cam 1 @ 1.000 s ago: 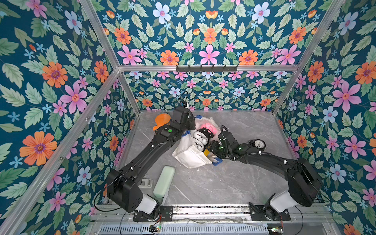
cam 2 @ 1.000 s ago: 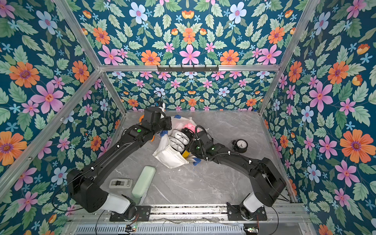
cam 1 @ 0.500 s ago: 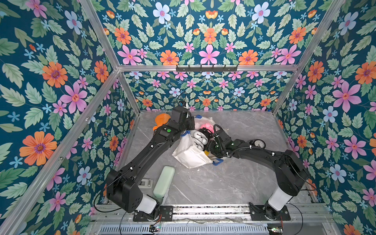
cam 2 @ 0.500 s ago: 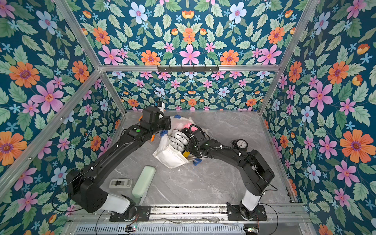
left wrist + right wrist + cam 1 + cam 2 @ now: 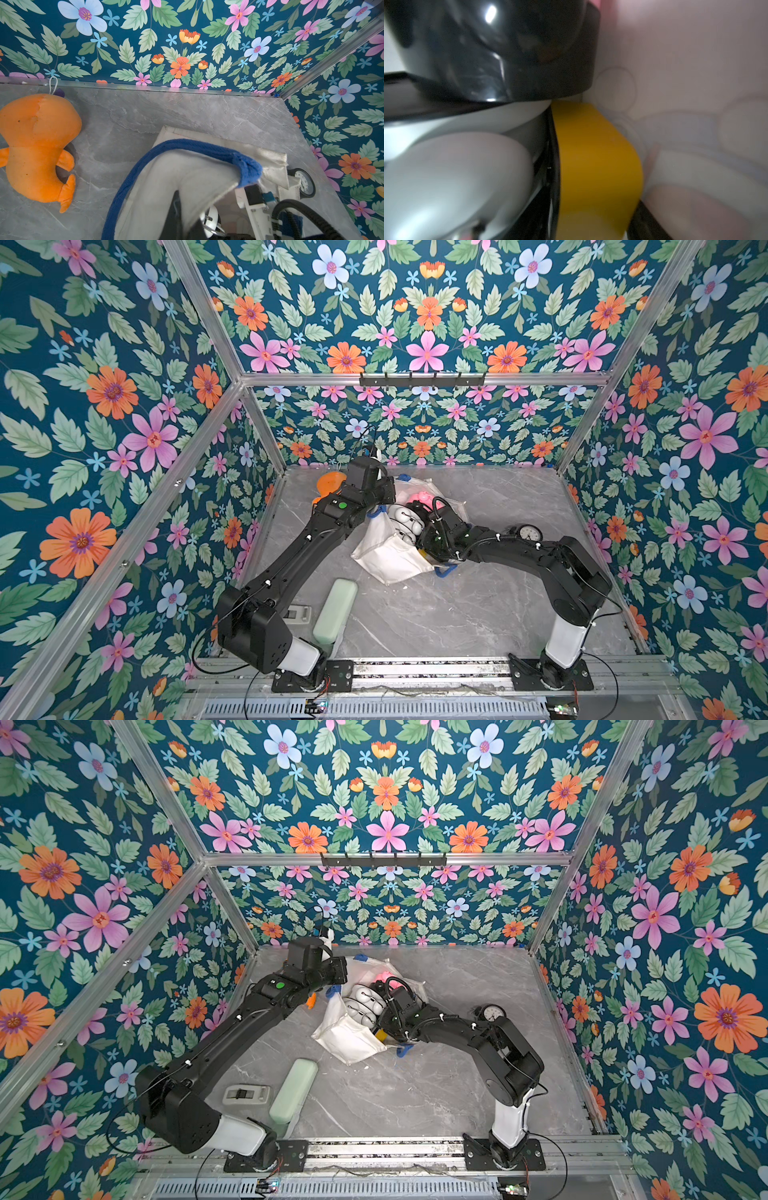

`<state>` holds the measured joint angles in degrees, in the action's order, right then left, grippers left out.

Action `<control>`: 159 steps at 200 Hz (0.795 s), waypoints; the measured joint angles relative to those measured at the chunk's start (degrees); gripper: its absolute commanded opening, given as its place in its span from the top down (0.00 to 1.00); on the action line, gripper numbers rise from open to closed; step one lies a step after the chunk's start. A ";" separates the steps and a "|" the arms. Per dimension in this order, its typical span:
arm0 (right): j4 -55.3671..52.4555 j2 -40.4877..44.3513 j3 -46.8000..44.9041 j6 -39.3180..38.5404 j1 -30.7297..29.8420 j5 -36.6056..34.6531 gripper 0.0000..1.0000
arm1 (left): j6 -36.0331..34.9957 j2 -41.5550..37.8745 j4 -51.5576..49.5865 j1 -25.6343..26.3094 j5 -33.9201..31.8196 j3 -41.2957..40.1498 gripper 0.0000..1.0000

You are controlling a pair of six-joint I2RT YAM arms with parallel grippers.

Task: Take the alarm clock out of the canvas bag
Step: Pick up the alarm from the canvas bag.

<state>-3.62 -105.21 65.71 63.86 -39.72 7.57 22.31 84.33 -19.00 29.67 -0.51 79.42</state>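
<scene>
The off-white canvas bag (image 5: 386, 556) (image 5: 349, 1040) with blue handles lies mid-table, mouth held up. My left gripper (image 5: 382, 508) (image 5: 182, 218) is shut on its rim beside a blue handle (image 5: 187, 145). My right gripper (image 5: 598, 176) is sunk inside the bag; its dark fingers (image 5: 550, 166) press both sides of a yellow thing (image 5: 598, 135) (image 5: 380, 1036). White headphones (image 5: 405, 520) and something pink (image 5: 419, 497) also fill the bag. A black alarm clock (image 5: 528, 533) (image 5: 492, 1013) (image 5: 303, 182) with a white dial stands on the table right of the bag, outside it.
An orange plush toy (image 5: 330, 483) (image 5: 39, 145) lies behind the left arm near the back wall. A pale green case (image 5: 336, 610) and a small grey device (image 5: 245, 1094) lie at the front left. Flowered walls close in three sides.
My right gripper has pushed deeper into the bag, its elbow folding in closer, and its jaws have narrowed. The left arm, the bag and the clock stay put.
</scene>
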 measured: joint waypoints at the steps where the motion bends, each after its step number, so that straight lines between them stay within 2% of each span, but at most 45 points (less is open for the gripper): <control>1: 0.09 -0.04 0.00 0.00 0.02 0.00 0.47 | 0.02 0.02 0.00 0.00 0.00 0.00 1.00; 40: 3.56 -1.44 0.07 1.95 0.31 1.44 0.57 | 0.02 0.17 -0.13 -0.04 0.46 -0.09 1.00; 93: 4.57 -0.87 -0.13 1.66 0.35 1.64 0.88 | 0.20 0.17 -0.09 -0.15 0.96 -0.15 1.00; 159: -12.04 5.31 5.55 -5.97 0.83 -1.79 0.92 | -1.29 0.72 -0.94 -0.44 -0.92 0.13 1.00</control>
<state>-15.66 -99.90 71.26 57.89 -38.89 5.78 21.02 85.06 -19.94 29.23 -1.43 79.55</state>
